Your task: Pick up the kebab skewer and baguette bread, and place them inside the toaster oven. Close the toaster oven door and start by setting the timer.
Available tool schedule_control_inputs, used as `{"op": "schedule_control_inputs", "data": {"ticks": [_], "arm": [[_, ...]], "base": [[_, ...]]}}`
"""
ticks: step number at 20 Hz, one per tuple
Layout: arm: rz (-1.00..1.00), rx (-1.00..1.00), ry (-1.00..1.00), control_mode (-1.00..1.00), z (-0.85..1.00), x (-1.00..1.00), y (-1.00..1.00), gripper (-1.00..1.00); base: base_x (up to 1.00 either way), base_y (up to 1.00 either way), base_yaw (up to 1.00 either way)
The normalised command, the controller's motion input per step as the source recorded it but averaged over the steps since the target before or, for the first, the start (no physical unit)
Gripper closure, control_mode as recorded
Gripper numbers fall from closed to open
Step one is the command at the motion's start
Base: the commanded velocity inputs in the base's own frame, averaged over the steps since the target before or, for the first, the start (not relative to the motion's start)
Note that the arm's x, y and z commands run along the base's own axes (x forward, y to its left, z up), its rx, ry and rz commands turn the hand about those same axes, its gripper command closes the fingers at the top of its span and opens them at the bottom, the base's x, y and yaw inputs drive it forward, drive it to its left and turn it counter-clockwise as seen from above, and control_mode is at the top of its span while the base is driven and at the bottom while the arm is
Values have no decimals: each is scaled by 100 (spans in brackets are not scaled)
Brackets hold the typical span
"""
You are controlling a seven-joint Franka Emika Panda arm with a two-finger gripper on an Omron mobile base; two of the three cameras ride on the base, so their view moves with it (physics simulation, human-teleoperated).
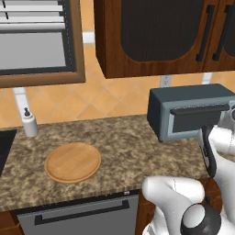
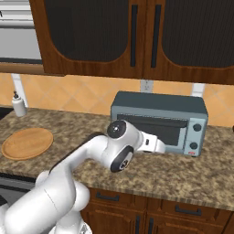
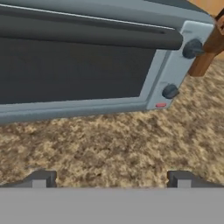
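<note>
The blue-grey toaster oven [image 1: 193,98] [image 2: 160,107] stands on the granite counter against the tiled wall. Its toaster oven door [image 3: 74,70] is closed, with the dark bar handle [image 3: 87,37] along its top. Two dark knobs [image 3: 191,49] [image 3: 169,91] sit on the right front panel above a small red button [image 3: 160,105]. My gripper [image 3: 111,179] is open and holds nothing. It hovers low over the counter just in front of the door. The kebab skewer and the baguette bread are out of view.
A round wooden board [image 1: 72,161] [image 2: 27,142] lies on the counter to the left. A white soap dispenser [image 1: 30,123] [image 2: 18,106] stands by the wall. Dark wooden cabinets [image 2: 137,36] hang above the oven. A dishwasher front [image 1: 78,215] sits below the counter edge.
</note>
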Motion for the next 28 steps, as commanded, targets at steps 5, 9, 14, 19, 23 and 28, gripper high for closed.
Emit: {"op": "schedule_control_inputs", "data": {"ticks": [5, 9, 14, 19, 23, 28], "arm": [[10, 0, 3, -100, 14, 0, -60, -100], [7, 1, 1, -100, 9, 1, -54, -100], [2, 8, -16, -100, 0, 0, -48, -100], [0, 20, -10, -100, 0, 3, -58, -100], [0, 22, 0, -100, 0, 15, -51, -100], [0, 20, 13, -100, 0, 37, -48, -100]], "base": [[0, 0, 0], [0, 0, 0], [0, 0, 0], [0, 0, 0], [0, 0, 0], [0, 0, 0]]}}
